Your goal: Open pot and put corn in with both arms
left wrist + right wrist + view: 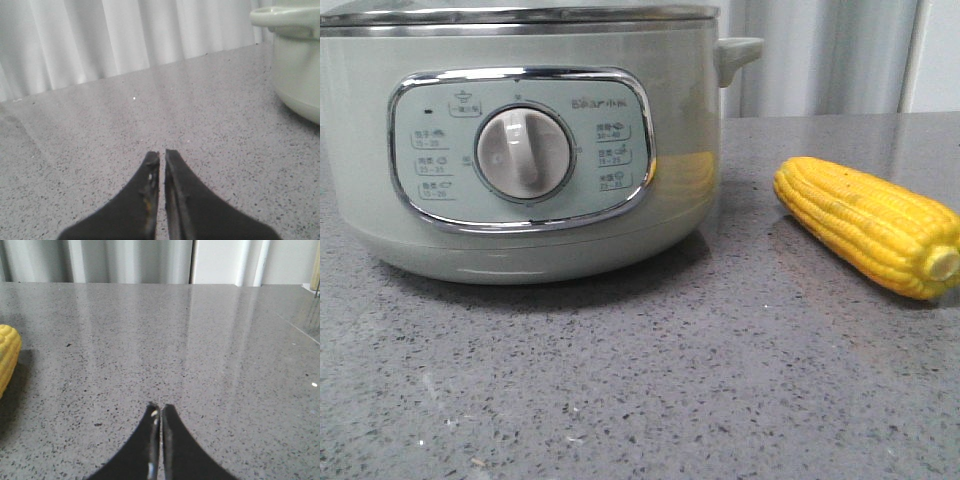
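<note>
Soft even daylight, faint shadows, glossy countertop (210,340) glare, left wrist view hazy

Grey speckled stone countertop (620,380), kinda glossy, picks up soft reflections. Behind it hang pale pleated curtains (125,35). Light's even and cool.

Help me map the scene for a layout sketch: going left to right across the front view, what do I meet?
The pot's dial → the pot's side handle → the corn, lying on the grey countertop with its stub end to the right.
</note>
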You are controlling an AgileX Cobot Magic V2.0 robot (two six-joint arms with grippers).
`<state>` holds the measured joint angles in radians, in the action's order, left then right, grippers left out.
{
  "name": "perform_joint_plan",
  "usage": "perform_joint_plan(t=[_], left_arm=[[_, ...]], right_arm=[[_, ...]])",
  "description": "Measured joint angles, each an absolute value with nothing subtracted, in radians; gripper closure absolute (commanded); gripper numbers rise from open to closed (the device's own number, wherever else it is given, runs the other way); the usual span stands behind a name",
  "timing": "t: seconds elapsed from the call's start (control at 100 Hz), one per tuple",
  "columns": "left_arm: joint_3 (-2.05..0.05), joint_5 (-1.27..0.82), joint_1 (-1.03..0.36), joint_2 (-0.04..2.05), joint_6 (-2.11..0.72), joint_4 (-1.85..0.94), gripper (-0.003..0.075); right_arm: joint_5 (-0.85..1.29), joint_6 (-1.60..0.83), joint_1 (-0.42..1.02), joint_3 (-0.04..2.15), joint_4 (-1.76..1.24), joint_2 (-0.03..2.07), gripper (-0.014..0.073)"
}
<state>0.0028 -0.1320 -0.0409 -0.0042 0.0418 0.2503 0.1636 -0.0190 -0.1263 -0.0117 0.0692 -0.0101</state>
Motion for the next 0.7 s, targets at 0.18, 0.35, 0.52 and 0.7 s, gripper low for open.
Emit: perform_joint_plan(t=[0.18, 0.35, 0.52, 0.7], left_arm=[[0.003, -0.13, -0.041, -0.004, 0.042, 0.25, 0.0741], [0.003, -0.13, -0.041, -0.004, 0.042, 0.25, 0.0741], [0.003, -0.128, -0.041, -0.004, 0.042, 0.25, 0.0741], [0.003, -0.128, -0.041, -0.004, 0.042, 0.25, 0.0741]], right_arm=[[0.147, -0.019, -0.126, -0.012, 0.069, -0.01, 0.0667], [0.145, -0.019, -0.126, -0.012, 0.069, -0.01, 0.0667], [0.143, -0.019, -0.126, -0.012, 0.07, -0.01, 0.0667], [0.143, -0.019, -0.126, -0.012, 0.07, -0.01, 0.0667]])
